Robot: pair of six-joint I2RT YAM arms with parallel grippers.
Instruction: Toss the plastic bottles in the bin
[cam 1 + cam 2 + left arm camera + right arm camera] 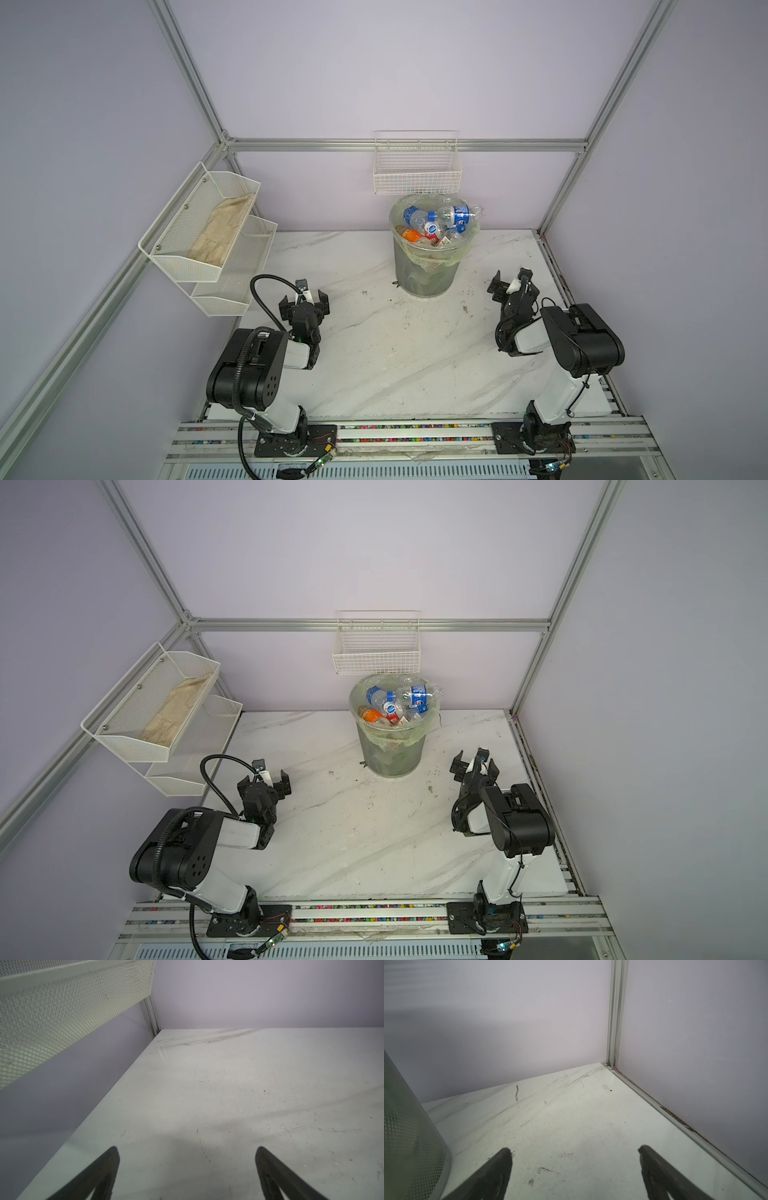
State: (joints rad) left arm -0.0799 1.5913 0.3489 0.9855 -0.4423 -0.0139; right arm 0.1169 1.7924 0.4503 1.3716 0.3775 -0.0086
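- The plastic bottles (439, 219) are lying heaped inside the bin (426, 274), which is standing at the back of the surface (395, 353), just below the white wire basket (417, 170) on the rear wall.
- No bottle is showing on the surface in either top view or wrist view, so the task is looking as good as finished. What is lying behind the bin is hidden.
- The left gripper (304, 302) is hovering low near the mesh shelves (199, 232), with its jaws spread wide and nothing between them.
- The right gripper (511, 286) is hovering beside the bin without touching it, with its jaws also spread and empty.
- The step in hand is looking like a final check and a pull-back, and doing it well is meaning slow moves that are sweeping away from the bin wall.
- The pile is reaching the rim, and one blue-labelled bottle is resting across the rim's far edge, so a knock from the right arm is risking a spill.
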